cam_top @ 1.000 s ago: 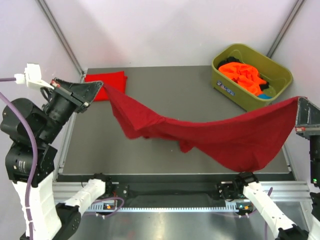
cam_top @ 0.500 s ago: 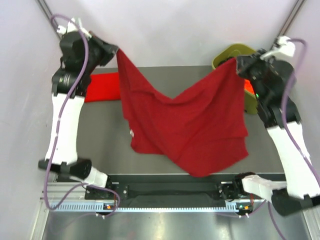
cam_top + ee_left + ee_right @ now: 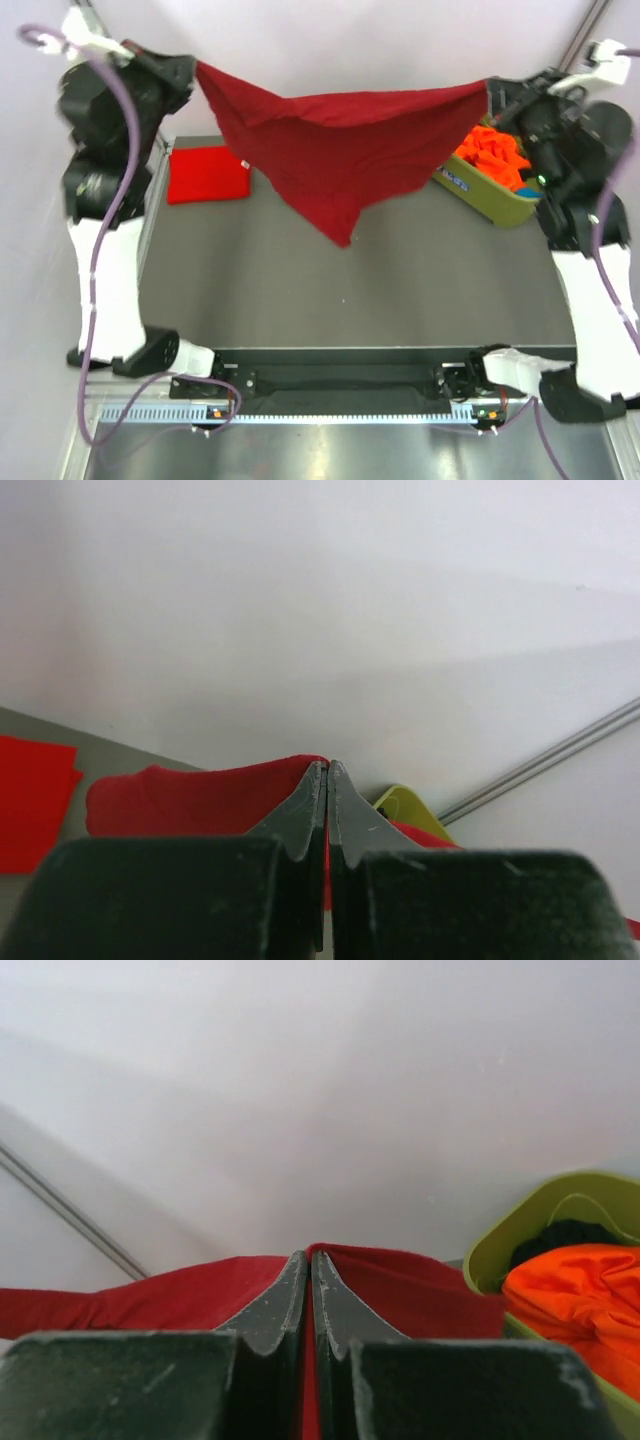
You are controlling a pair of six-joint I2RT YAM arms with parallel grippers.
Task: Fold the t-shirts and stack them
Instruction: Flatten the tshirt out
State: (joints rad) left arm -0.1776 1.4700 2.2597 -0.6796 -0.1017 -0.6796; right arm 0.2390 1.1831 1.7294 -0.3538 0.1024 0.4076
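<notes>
From above, the crimson shirt [image 3: 340,150] hangs stretched in the air between the left gripper [image 3: 193,75] and the right gripper [image 3: 490,97], over the table [image 3: 400,280]. A folded red shirt [image 3: 207,172] lies at the far left. On the left wrist, the fingers [image 3: 305,815] pinch the cloth. On the right wrist, the fingers [image 3: 275,1305] clamp its edge near the tub [image 3: 520,1230] of orange shirts [image 3: 570,1290].

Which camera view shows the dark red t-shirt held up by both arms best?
The top external view: it shows the whole dark red t-shirt stretched in the air between the left gripper and the right gripper. Each wrist view shows only a small part of the cloth at its shut fingers.
</notes>
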